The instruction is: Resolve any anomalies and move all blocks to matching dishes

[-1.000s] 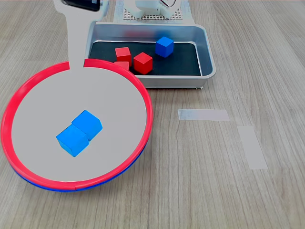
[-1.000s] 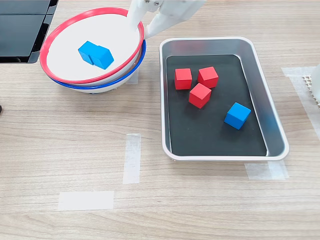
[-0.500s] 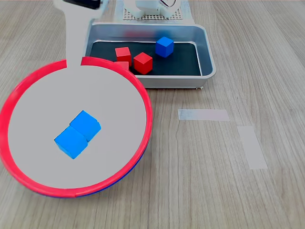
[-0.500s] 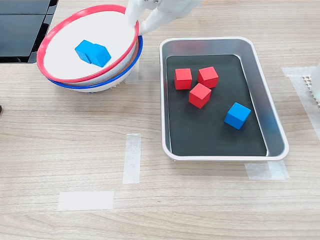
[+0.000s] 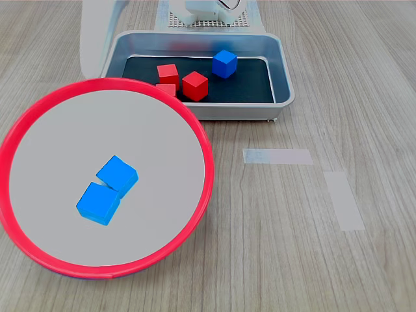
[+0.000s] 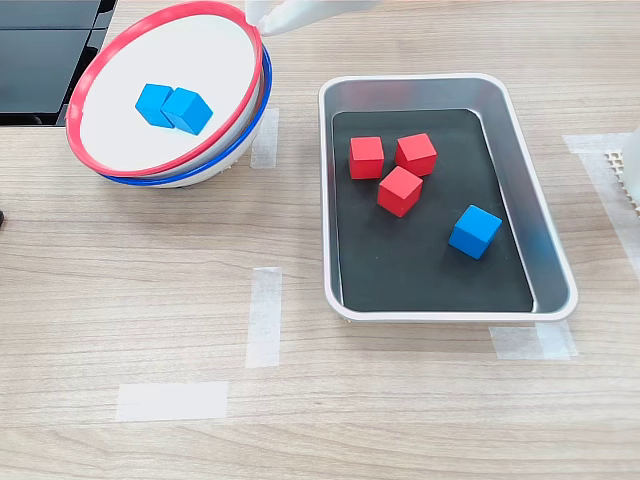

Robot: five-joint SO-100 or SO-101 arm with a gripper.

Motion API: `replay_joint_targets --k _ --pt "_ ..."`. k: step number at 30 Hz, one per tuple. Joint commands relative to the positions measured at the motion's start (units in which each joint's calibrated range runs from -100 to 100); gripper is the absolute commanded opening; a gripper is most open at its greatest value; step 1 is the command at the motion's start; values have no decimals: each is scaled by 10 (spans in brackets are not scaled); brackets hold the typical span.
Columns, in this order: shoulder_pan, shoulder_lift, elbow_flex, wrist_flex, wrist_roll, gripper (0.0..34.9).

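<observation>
The red-rimmed dish (image 5: 207,170) (image 6: 160,170) hangs tilted over the blue-rimmed dish (image 6: 232,148), and two blue blocks (image 5: 117,175) (image 5: 98,203) (image 6: 188,110) (image 6: 155,104) lie in it. My white gripper (image 5: 97,68) (image 6: 262,14) is shut on its far rim; its tips are mostly hidden. In the grey metal tray (image 5: 283,73) (image 6: 545,232) lie three red blocks (image 6: 366,157) (image 6: 416,154) (image 6: 400,190) and one blue block (image 5: 224,63) (image 6: 475,231). The first exterior view has the raised dish covering part of one red block (image 5: 166,89).
Pale tape strips (image 5: 277,156) (image 6: 264,315) mark the wooden table. The arm's base on a mesh plate (image 5: 208,18) stands behind the tray. A black panel (image 6: 45,55) lies at the second exterior view's top left.
The red-rimmed dish rose and shifted to the second exterior view's left with the gripper, now nearly hiding the blue dish in the first exterior view. The two blue blocks slid slightly inside it.
</observation>
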Motion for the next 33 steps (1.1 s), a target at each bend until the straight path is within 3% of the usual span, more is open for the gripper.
replay_joint_targets --k 1,6,8,14,24,26,27,33 --pt "1 -18 18 -12 22 0" --pt "2 22 43 -24 62 3" --pt "4 41 40 -24 72 34" --pt "-6 86 14 -24 82 59" --pt "-27 158 -62 -25 82 53" --pt "-29 162 -67 -28 82 39" --pt "-29 162 -69 -29 82 3" --pt "-23 139 -72 -32 69 0"
